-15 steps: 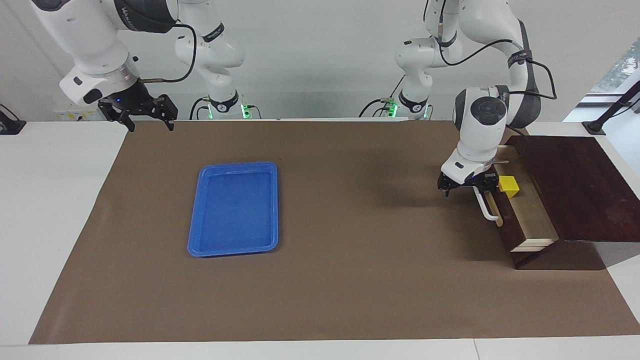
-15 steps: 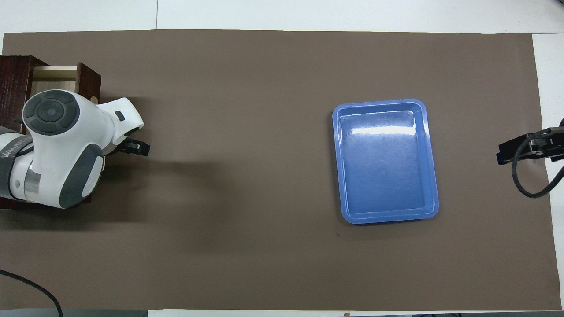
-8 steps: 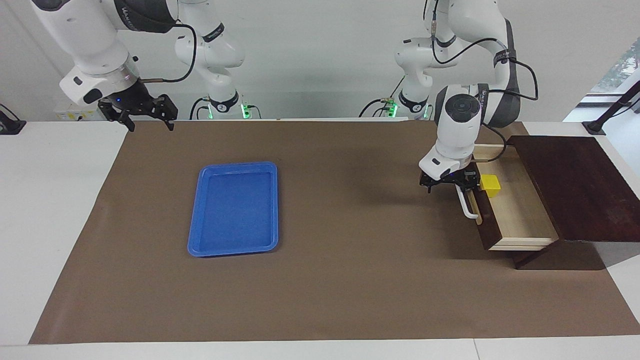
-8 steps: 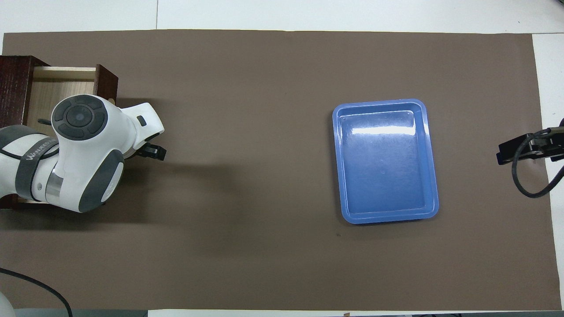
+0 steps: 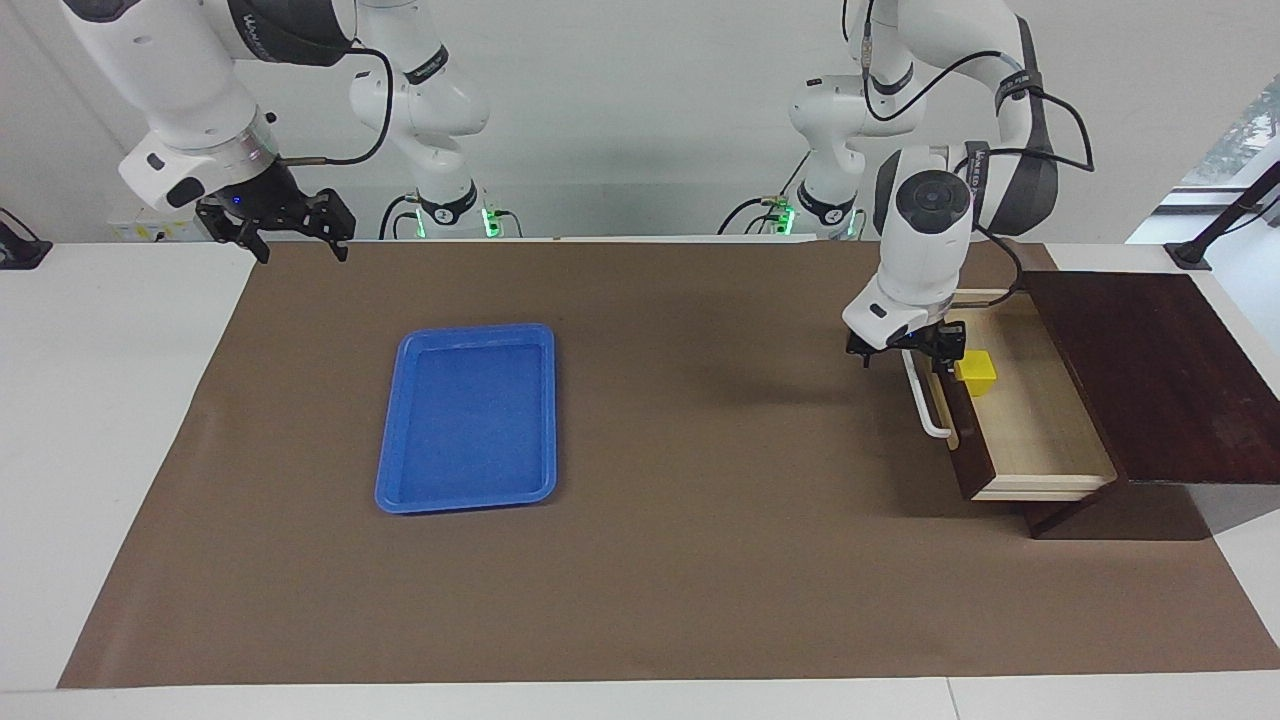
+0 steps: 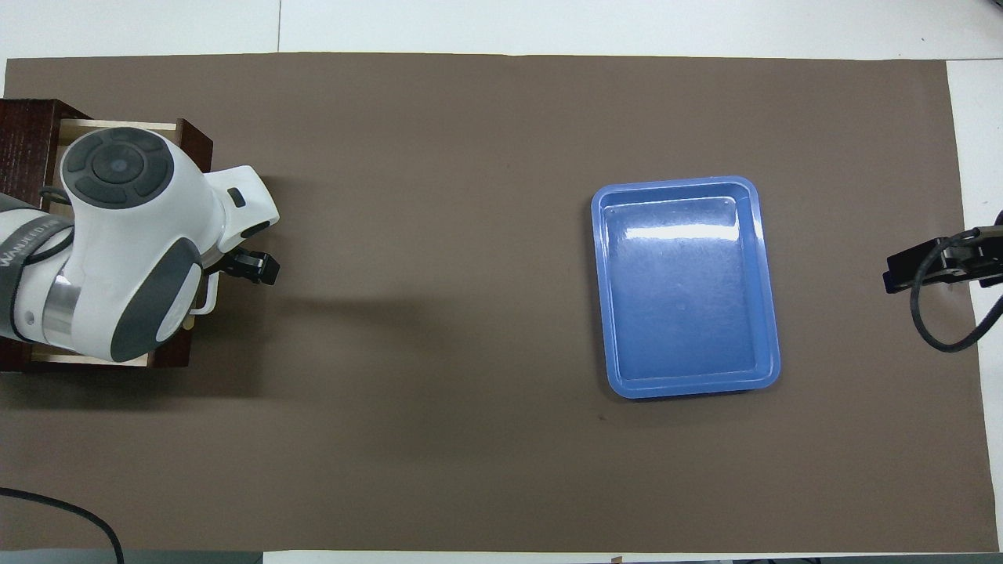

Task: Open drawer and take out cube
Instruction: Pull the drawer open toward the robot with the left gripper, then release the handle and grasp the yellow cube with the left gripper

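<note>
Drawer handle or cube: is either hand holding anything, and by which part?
Nothing is held. The left hand hangs open just above the drawer handle; the right hand waits empty.

— Where does the cube (image 5: 975,371) sit?
— In the pulled-out drawer (image 5: 1030,420), at the left arm's end of the table, close to the drawer's front.
— And the tray (image 5: 468,417)?
— On the mat (image 5: 700,560), well apart, toward the right arm's end.

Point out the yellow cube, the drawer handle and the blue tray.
yellow cube (image 5: 976,372): facing view, on its top face.
drawer handle (image 5: 925,402): facing view, middle of the white bar.
blue tray (image 6: 686,286): overhead view, on its bare floor.
</note>
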Robot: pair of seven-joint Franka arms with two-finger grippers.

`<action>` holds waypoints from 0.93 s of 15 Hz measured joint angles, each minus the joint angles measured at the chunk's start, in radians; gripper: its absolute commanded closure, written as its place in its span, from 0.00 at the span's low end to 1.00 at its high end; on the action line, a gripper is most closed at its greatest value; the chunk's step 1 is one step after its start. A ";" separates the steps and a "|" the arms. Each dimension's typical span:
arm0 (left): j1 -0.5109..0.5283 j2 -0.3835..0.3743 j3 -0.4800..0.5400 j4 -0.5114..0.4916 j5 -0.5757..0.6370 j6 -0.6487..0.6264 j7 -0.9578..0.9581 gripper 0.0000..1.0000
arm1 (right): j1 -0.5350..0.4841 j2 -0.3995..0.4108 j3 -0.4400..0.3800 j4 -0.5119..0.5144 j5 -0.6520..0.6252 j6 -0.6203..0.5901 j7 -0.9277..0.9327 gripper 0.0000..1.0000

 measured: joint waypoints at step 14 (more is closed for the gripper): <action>0.253 -0.066 0.031 0.127 -0.217 -0.105 -0.466 0.00 | 0.000 0.000 0.000 0.000 0.000 0.000 0.000 0.00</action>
